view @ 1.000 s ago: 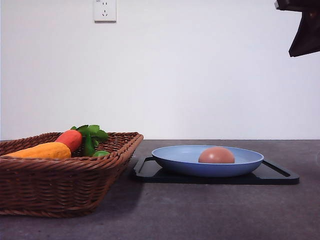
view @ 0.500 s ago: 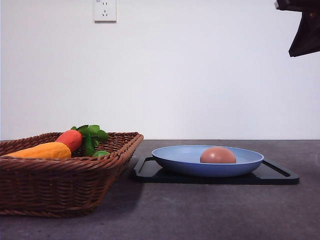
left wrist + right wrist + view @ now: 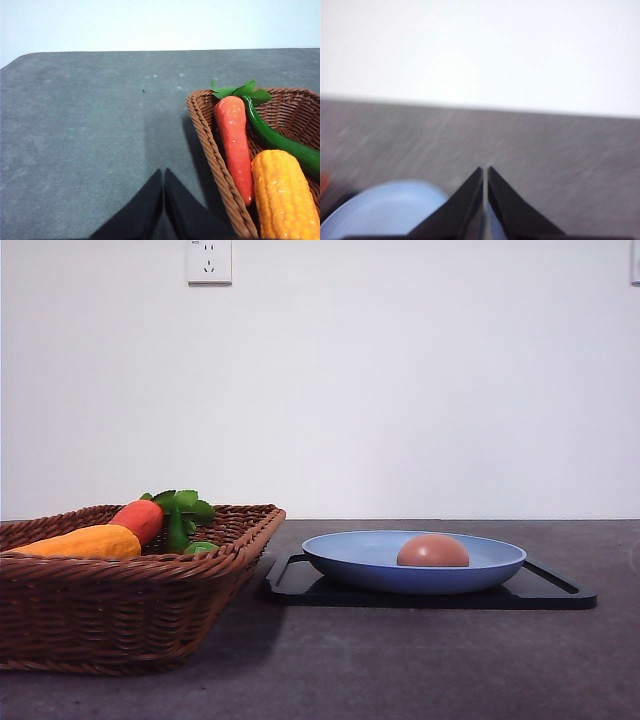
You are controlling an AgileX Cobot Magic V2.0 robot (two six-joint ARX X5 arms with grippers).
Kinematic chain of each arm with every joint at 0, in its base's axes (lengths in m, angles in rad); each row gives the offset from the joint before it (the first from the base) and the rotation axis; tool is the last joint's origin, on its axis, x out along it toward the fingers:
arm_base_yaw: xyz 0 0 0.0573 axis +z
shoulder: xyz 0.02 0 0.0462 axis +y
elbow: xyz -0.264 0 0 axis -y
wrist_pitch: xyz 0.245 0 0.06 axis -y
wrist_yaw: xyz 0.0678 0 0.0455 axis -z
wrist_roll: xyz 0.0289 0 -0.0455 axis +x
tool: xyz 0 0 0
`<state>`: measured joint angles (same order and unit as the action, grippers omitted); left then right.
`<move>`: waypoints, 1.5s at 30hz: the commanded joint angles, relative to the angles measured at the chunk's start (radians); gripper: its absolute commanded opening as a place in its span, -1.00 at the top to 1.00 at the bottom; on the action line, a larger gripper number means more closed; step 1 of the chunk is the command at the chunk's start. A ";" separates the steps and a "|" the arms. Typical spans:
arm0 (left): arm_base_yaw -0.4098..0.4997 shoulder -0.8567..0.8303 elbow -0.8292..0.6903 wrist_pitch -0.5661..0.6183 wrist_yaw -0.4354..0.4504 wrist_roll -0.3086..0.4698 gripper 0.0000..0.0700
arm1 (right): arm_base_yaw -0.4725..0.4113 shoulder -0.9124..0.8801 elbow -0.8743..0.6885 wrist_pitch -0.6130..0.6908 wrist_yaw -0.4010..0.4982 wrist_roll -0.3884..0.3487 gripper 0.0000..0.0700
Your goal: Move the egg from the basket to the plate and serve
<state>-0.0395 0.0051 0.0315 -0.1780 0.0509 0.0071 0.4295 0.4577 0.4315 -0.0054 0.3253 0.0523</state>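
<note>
Front view: the egg (image 3: 433,551) lies in the plate (image 3: 345,558), right of the plate's middle and inside its raised rim. The plate rests on a black tray (image 3: 550,590), whose edges reach past the plate on both sides. The tray's left edge sits just beside the near right corner of the basket (image 3: 120,615), apart from it by a narrow strip of table (image 3: 400,670). The basket holds a carrot (image 3: 141,519) with green leaves, a corn cob (image 3: 80,542) and a green pepper (image 3: 201,547); all three lie below or near the flared rim. Bare table runs in front of the tray and to its right, up to the far wall, which bears a socket (image 3: 209,260).

Left wrist view: the left gripper (image 3: 163,200) hangs over bare table just beside the basket's outer wall (image 3: 215,160), touching nothing. Its two dark fingers meet along a thin line, closed with nothing between them. Wide bare table lies ahead of the fingers on the side away from the basket.

Right wrist view (blurred): the right gripper (image 3: 485,200) is above the table with the plate's rim (image 3: 385,205) near its fingers. The fingers are pressed together and empty.
</note>
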 commanded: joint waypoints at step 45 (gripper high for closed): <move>0.001 -0.002 -0.022 -0.009 0.000 -0.009 1.00 | -0.385 -0.448 -0.422 -0.152 -0.404 0.045 1.00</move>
<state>-0.0395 0.0051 0.0315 -0.1780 0.0509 0.0071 0.0448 0.0109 0.0158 -0.1619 -0.0780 0.0856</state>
